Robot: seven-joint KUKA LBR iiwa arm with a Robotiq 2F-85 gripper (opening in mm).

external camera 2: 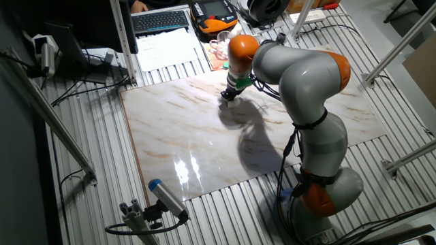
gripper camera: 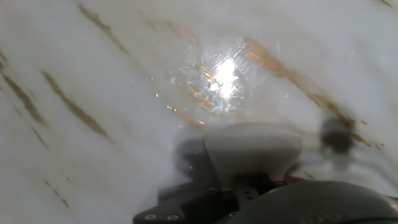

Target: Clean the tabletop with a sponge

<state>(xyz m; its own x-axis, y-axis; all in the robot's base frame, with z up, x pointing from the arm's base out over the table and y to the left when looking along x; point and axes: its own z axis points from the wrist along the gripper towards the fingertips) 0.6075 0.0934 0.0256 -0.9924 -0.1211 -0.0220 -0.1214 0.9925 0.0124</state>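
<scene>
Beyond the hand (external camera 2: 228,94), off the far edge of the tabletop (external camera 2: 204,150), lie sheets of paper (external camera 2: 170,47), a keyboard (external camera 2: 160,20) and an orange-and-black pendant (external camera 2: 216,17); a small clutter of pinkish things (external camera 2: 219,49) sits just behind the hand on the ribbed metal (external camera 2: 88,204). None of it touches the hand. On the near side, well away from the hand, a grey cylinder with a blue cap (external camera 2: 167,197) is held on a metal post just off the slab's near edge, beside a small clamp. The marble around the hand is bare, with a bright glare patch ahead of the fingers in the hand view.

Under the hand, pressed to the marble near the slab's far edge, is the sponge (gripper camera: 252,149): in the hand view it shows as a pale, blurred block right at the fingers' end. In the fixed view it is a small pale block just under the fingertips.

The fingers are clamped on it.

The arm (external camera 2: 306,88) rises from its base at the slab's near right, bends over at the elbow and reaches out across the marble, the wrist turned straight down so the hand points at the surface.
</scene>
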